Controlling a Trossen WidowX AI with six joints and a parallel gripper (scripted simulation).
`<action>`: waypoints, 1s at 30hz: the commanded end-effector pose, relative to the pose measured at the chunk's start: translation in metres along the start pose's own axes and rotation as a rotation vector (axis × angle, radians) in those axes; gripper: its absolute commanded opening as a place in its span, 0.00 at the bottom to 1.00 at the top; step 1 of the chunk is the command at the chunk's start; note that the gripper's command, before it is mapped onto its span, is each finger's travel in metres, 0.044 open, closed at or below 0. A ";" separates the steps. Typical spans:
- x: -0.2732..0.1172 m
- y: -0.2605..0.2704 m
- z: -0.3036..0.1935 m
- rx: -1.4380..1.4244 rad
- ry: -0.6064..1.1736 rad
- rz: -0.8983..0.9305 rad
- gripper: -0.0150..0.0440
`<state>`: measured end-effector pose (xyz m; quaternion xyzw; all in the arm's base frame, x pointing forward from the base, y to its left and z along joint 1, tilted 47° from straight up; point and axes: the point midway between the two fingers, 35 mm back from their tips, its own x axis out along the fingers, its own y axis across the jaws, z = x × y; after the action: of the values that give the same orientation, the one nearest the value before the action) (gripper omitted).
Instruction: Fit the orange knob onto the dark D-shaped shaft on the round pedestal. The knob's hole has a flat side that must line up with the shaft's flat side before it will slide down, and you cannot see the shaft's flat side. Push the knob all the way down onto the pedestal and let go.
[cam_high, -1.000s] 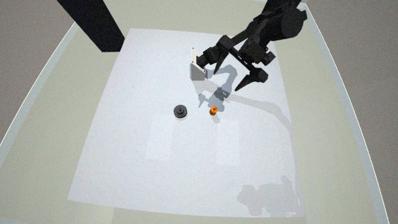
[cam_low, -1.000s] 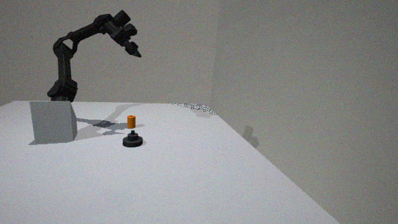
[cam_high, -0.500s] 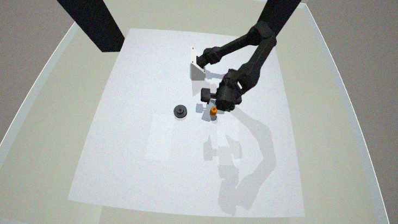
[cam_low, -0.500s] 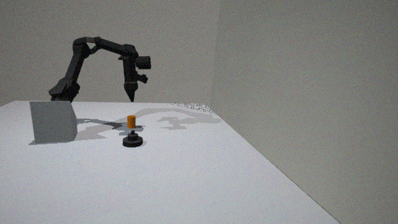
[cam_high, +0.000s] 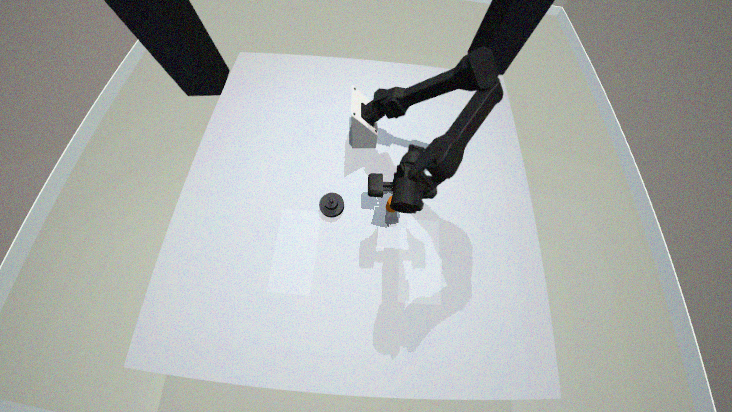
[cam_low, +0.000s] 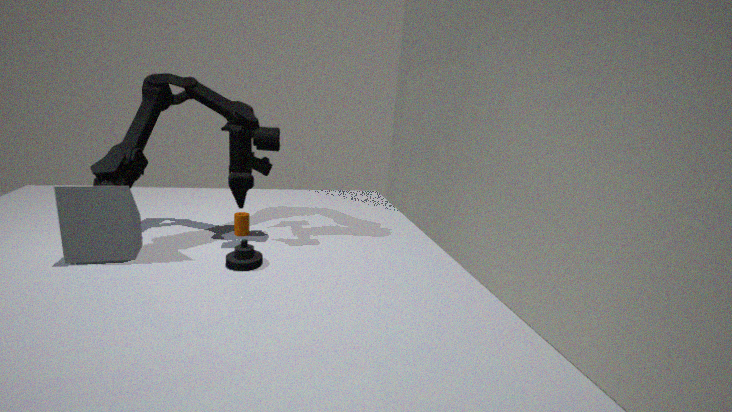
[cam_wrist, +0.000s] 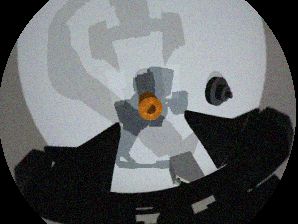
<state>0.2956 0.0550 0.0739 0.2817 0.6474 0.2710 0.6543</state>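
Observation:
The orange knob (cam_high: 388, 204) (cam_low: 241, 224) (cam_wrist: 142, 107) stands upright on the white surface, partly hidden by the arm in the top view. Its hole faces up in the wrist view. My gripper (cam_low: 240, 206) (cam_wrist: 152, 119) points down above the knob, open and empty, with a fingertip on either side of it in the wrist view. The dark round pedestal (cam_high: 324, 207) (cam_low: 243, 262) (cam_wrist: 214, 91) stands apart from the knob, to its left in the top view and right in the wrist view. Its shaft (cam_high: 331, 202) (cam_low: 243, 242) sticks up bare; its flat side cannot be made out.
A grey block (cam_high: 363, 134) (cam_low: 97, 225) (cam_wrist: 186, 167) stands beside the arm's base, with a slanted white plate (cam_high: 357, 104) at it in the top view. A wide black post (cam_high: 174, 51) shows at upper left there. The arm's shadows fall around the knob.

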 end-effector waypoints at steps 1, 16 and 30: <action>0.011 -0.001 0.001 0.007 -0.006 0.007 1.00; 0.033 -0.002 0.003 0.007 -0.006 0.005 1.00; 0.056 -0.002 0.004 0.007 -0.006 0.006 1.00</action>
<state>0.3019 0.0901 0.0378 0.2824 0.6438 0.2699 0.6580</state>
